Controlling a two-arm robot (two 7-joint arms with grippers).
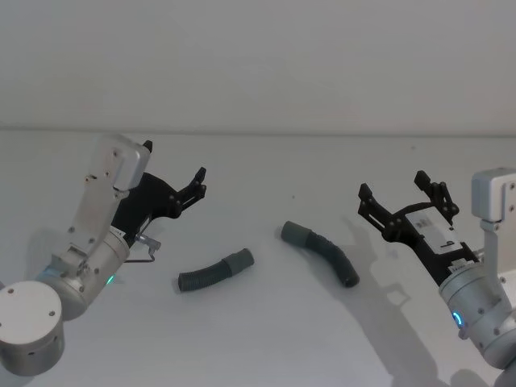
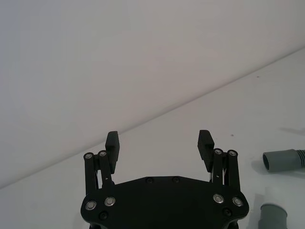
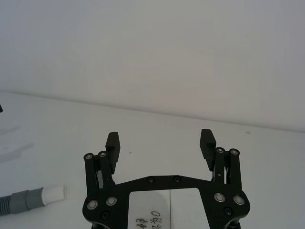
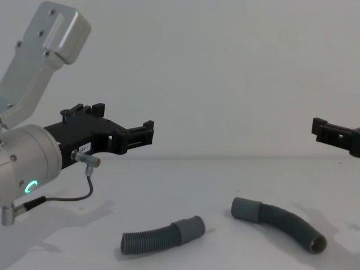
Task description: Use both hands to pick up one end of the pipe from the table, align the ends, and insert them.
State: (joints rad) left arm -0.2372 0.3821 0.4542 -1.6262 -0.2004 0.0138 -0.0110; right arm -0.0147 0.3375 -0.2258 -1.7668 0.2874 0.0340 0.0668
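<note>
In the head view, two short dark-grey corrugated flexible hose pieces lie apart on the plain matte white worktop [image 1: 266, 339]. The left hose piece [image 1: 216, 272] and the right hose piece [image 1: 322, 251] are both gently curved, and their smooth ribless cuffs are turned toward the gap between them. The black two-fingered left end effector [image 1: 173, 165], on its silver-grey arm, hangs above the worktop to the left of the hoses with its fingers spread and empty. The matching right end effector [image 1: 393, 187] hangs to their right, also spread and empty. In the left wrist view, the left end effector [image 2: 158, 140] has its jaws wide apart over bare worktop, with two grey cuffs near the frame's edge. In the right wrist view, the right end effector [image 3: 160, 140] is likewise agape and holds nothing. Off to one side lies a cuff with a short white stub [image 3: 53, 194]; which piece it belongs to I cannot tell. In the chest view, both pieces rest flat on the worktop. The left end effector [image 4: 124, 119] is raised and roughly level, well above them. The right end effector [image 4: 332, 132] enters at about the same height.
</note>
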